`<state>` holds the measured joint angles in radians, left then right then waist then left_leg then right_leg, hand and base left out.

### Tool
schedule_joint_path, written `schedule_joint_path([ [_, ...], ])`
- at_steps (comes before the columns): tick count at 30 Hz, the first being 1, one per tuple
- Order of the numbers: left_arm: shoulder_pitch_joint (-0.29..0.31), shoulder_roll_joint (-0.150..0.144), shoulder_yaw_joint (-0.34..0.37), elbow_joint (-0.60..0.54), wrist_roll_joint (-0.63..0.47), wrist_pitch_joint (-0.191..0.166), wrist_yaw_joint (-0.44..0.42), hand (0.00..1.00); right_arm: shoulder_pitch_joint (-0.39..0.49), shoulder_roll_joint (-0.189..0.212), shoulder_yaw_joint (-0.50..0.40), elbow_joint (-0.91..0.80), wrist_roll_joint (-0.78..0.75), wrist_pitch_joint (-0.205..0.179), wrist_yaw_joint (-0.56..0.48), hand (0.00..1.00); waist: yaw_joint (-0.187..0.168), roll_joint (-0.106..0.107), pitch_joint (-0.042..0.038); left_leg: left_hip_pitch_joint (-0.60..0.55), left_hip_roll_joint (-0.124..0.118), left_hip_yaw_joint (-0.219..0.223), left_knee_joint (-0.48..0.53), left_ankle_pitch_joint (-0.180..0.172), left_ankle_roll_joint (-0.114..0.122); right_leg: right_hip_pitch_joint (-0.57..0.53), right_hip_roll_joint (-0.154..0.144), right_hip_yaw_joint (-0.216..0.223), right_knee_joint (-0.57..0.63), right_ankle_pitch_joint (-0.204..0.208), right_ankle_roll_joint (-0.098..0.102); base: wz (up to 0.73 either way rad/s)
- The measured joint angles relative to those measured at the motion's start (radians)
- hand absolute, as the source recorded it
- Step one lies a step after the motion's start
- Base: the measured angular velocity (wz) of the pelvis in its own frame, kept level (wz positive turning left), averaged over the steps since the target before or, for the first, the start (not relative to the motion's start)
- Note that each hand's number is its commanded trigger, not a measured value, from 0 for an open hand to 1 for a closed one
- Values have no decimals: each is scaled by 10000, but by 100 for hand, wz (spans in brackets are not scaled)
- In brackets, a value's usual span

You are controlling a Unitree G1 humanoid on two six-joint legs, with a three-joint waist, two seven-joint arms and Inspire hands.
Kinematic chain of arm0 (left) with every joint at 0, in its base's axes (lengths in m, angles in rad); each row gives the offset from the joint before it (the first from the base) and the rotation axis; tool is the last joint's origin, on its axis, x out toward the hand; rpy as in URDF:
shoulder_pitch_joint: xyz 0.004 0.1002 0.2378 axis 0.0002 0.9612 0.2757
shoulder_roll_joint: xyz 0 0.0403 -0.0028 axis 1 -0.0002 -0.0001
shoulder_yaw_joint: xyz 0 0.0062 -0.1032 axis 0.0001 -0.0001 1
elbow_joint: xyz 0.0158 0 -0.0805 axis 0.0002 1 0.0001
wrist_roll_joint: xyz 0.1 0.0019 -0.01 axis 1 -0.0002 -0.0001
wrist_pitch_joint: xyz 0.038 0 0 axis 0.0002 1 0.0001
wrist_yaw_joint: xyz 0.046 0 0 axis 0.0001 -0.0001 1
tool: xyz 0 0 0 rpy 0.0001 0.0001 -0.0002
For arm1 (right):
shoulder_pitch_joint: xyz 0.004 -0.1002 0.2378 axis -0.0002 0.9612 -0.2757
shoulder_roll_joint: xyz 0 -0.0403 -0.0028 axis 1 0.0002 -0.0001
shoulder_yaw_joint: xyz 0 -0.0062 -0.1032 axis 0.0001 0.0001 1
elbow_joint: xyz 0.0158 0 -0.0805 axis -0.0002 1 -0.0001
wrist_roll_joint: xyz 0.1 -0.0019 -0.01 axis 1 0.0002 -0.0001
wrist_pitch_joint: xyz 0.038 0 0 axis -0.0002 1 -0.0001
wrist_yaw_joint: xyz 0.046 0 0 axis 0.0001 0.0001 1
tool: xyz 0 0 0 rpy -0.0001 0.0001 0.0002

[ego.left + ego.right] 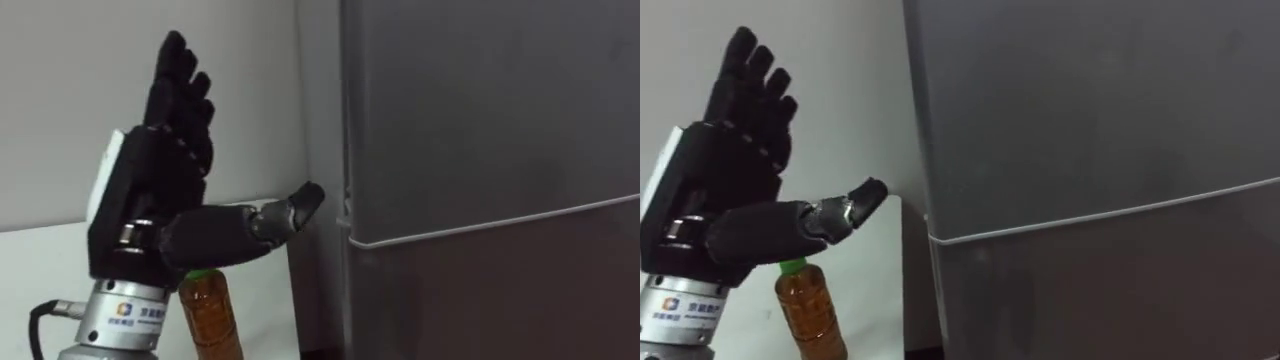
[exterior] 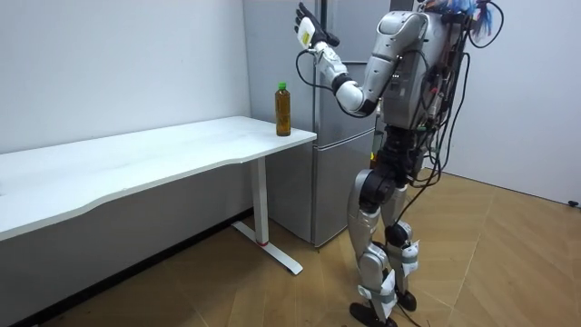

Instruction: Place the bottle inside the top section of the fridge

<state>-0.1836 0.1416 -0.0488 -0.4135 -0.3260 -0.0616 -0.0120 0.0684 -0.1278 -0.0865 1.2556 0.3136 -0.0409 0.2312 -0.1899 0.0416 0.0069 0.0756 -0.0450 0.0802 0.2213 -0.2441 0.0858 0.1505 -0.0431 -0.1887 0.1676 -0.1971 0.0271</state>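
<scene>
— Bottle first: where was it?
— The amber plastic bottle with a green cap (image 1: 210, 318) stood upright on the white tabletop (image 2: 163, 150), at the end nearest the tall grey three-door fridge (image 1: 480, 120). Nothing held it.
— And your hand?
— My left hand (image 1: 150, 190) was raised above the bottle, palm open, fingers straight and spread upward, thumb (image 1: 300, 205) stuck out toward the fridge's near edge. Whether the thumb touched that edge I could not tell.
— So what was the job just then?
— Opening the upper door (image 1: 480, 90), I judged, since all three doors were closed. To do it well I needed to catch the edge above the pale seam (image 1: 480, 228), not below it, where the next door (image 1: 500, 300) began. Then curl the fingers behind the edge and pull along the door's own arc rather than straight back. My forearm hung close over the bottle, so a dropped elbow could have knocked it over.
— What was in things?
— The bottle held brown liquid up near its neck, cap on. The fridge's inside was hidden, so I could not say whether a shelf was free.
</scene>
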Motion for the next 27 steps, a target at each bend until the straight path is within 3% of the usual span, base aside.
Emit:
schedule_joint_path([
  [4,-111,-100,-152,0,-383,283,-633,0,-26,-13,57,18,3,19,1,0,-51,19,-12,52,9,35,-44,0,0,15,7,105,-5,0,0,0],
  [16,-188,-170,-807,-1,-348,413,-2099,0,-108,-14,350,-66,23,77,-9,0,-226,20,-8,-12,20,132,-23,0,0,-80,13,209,10,0,-1,-2],
  [27,-188,-394,-1112,5,-89,419,-2175,0,-143,-77,868,-59,544,91,33,0,-206,43,-3,-149,19,127,135,-1,1,-151,1,162,8,1,-2,0],
])
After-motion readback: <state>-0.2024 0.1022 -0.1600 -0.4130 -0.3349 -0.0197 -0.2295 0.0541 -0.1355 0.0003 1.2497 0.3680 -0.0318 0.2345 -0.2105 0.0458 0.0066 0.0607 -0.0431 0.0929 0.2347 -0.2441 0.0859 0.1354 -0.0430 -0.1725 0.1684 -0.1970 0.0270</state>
